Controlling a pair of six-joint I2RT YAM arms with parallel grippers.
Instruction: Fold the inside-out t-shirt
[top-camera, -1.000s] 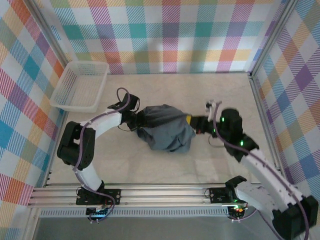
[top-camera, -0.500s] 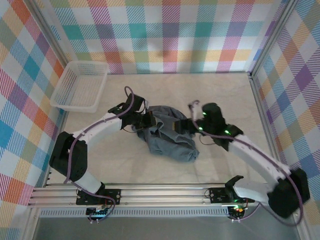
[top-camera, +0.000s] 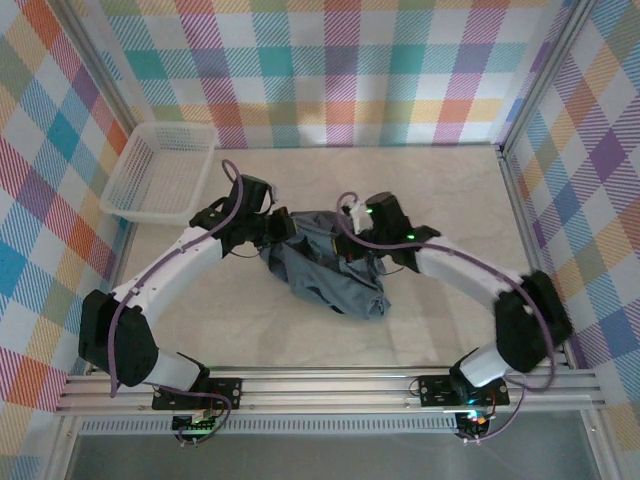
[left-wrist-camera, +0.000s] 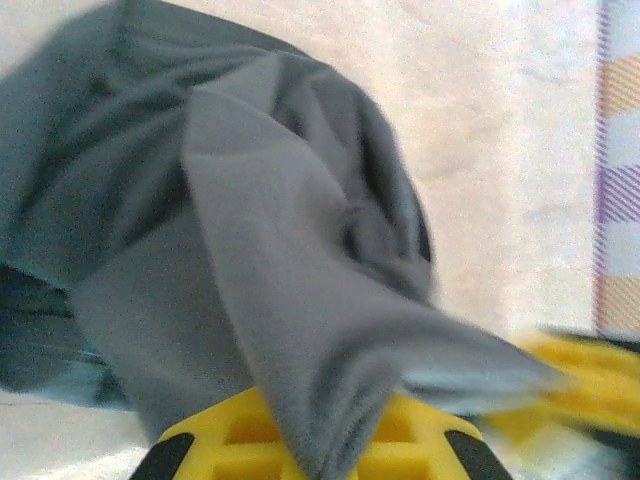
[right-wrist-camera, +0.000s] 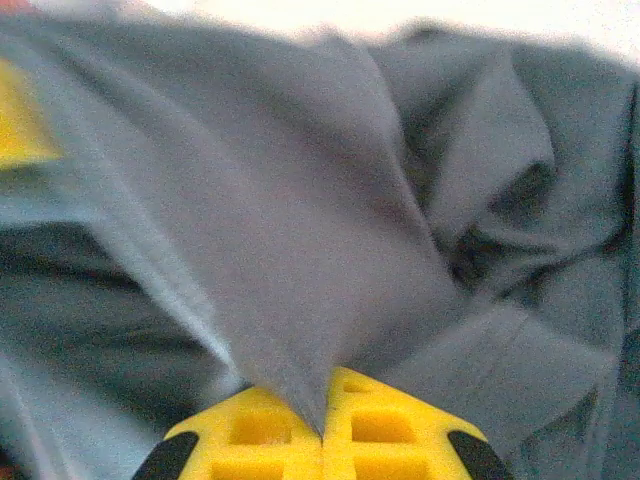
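The inside-out t-shirt (top-camera: 325, 270) lies bunched in a slate blue-grey heap at the middle of the table. My left gripper (top-camera: 283, 232) holds its upper left edge, yellow jaws shut on a fold of the t-shirt (left-wrist-camera: 300, 330). From the other side, my right gripper (top-camera: 345, 245) has its yellow jaws shut on a pinch of the t-shirt (right-wrist-camera: 300, 300) near the top of the heap. The other gripper's yellow fingers (left-wrist-camera: 590, 385) show blurred at the right of the left wrist view.
A white mesh basket (top-camera: 160, 172) stands at the back left against the plaid wall. Plaid walls (top-camera: 340, 70) enclose the pale table (top-camera: 240, 330) on three sides. The arms' rail (top-camera: 320, 385) runs along the near edge.
The right arm moved a little to the left, opened, then shut on the fabric near the left gripper. The left gripper kept its hold and drew back a little, and the heap changed shape.
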